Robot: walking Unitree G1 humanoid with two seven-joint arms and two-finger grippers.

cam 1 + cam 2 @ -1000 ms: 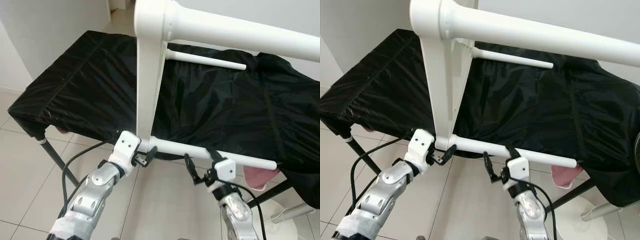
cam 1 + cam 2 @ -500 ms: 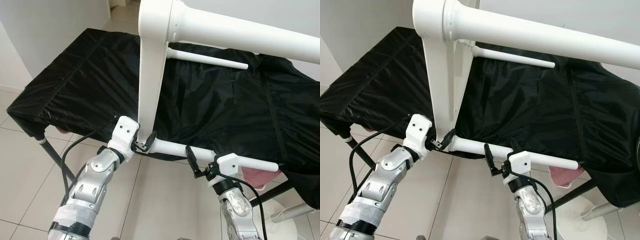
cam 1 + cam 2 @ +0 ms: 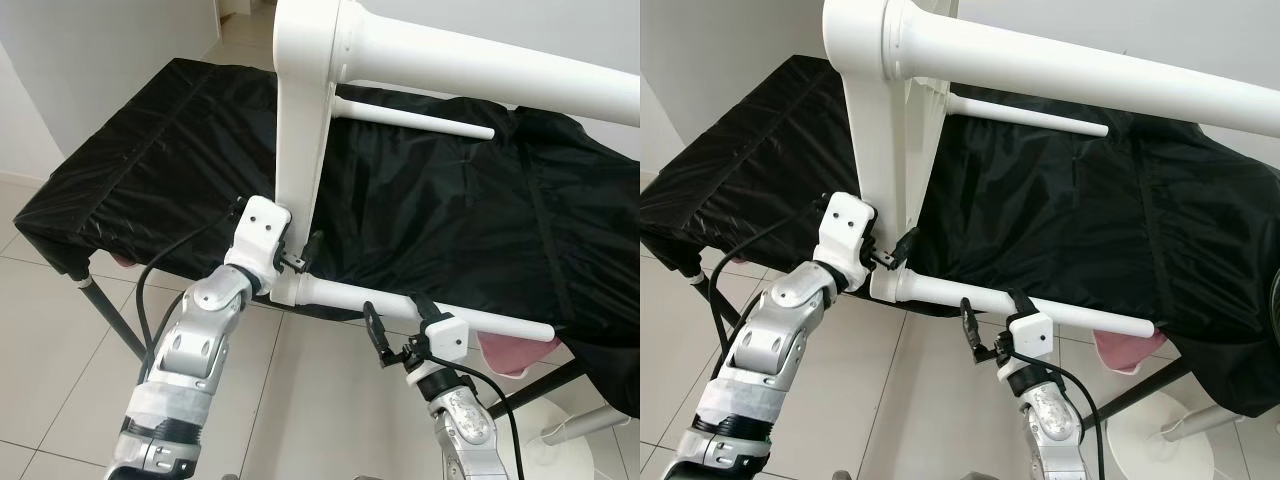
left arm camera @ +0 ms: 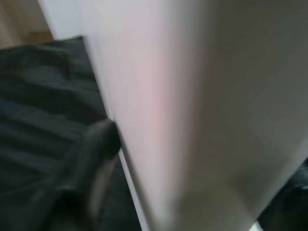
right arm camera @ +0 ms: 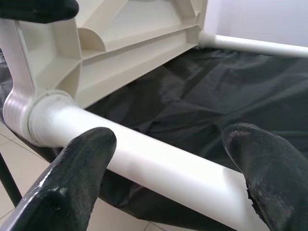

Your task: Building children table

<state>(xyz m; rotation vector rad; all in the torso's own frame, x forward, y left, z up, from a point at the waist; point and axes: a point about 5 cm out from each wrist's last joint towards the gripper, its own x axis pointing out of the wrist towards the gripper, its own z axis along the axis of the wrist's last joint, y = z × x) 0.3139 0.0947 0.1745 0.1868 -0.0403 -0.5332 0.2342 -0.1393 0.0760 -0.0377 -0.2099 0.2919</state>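
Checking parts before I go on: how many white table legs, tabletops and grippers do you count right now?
White legs: 3 (upper leg, far leg, lower leg)
White tabletop: 1 (tabletop, held on edge)
Grippers: 2 (left gripper, right gripper)
Total: 6

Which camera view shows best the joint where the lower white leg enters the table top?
The right wrist view: the joint is sharp and close, ribs visible. Both eye views show it small beside the left gripper. The left wrist view shows a blurred white table top.
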